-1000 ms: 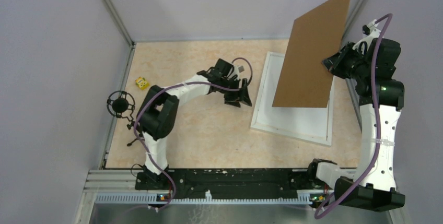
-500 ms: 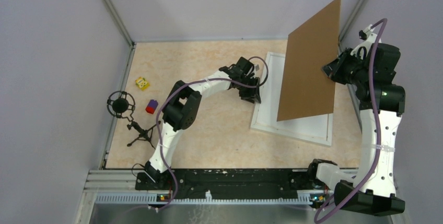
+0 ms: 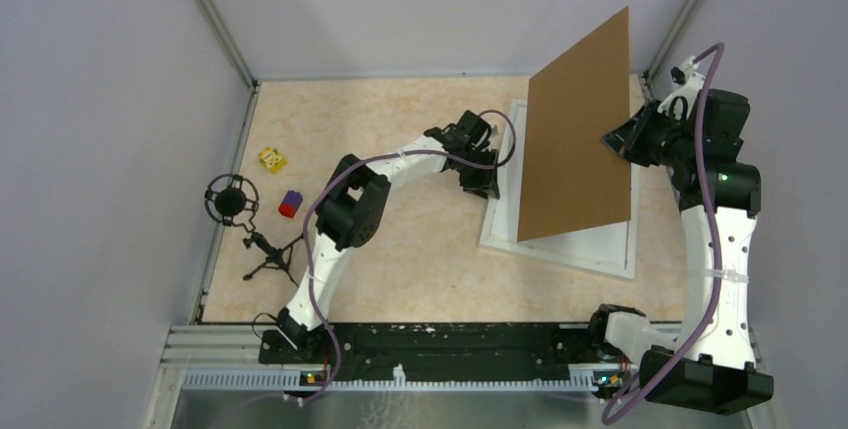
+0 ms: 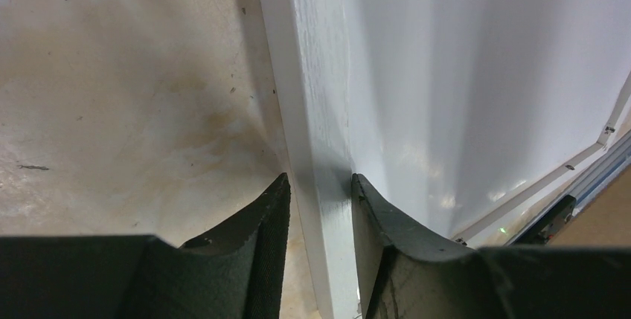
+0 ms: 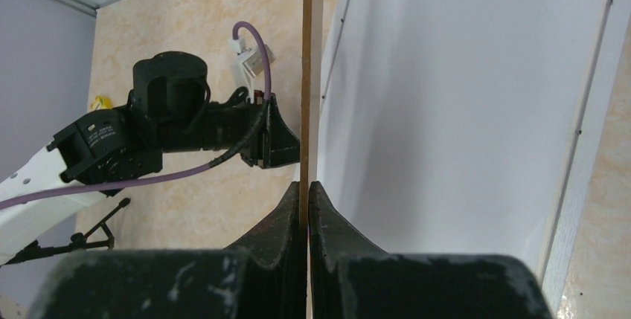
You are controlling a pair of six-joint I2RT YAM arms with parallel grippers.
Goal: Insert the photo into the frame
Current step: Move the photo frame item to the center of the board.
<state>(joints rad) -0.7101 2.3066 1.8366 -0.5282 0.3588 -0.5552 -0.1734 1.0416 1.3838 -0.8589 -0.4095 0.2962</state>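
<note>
Beige marbled worktop point(image 3: 400, 249) carries the frame point(image 3: 565, 246), which lies flat toward the right side with a white panel filling it. Your left jaws are clamped on its left bar, one finger on each side. Your right jaws are pressed together on the right edge of the brown board point(image 3: 575, 149), which hangs tilted above the frame and covers most of it.

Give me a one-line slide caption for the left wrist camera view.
Left gripper pinching the white side bar of the frame, which lies flat on the beige table.
</note>
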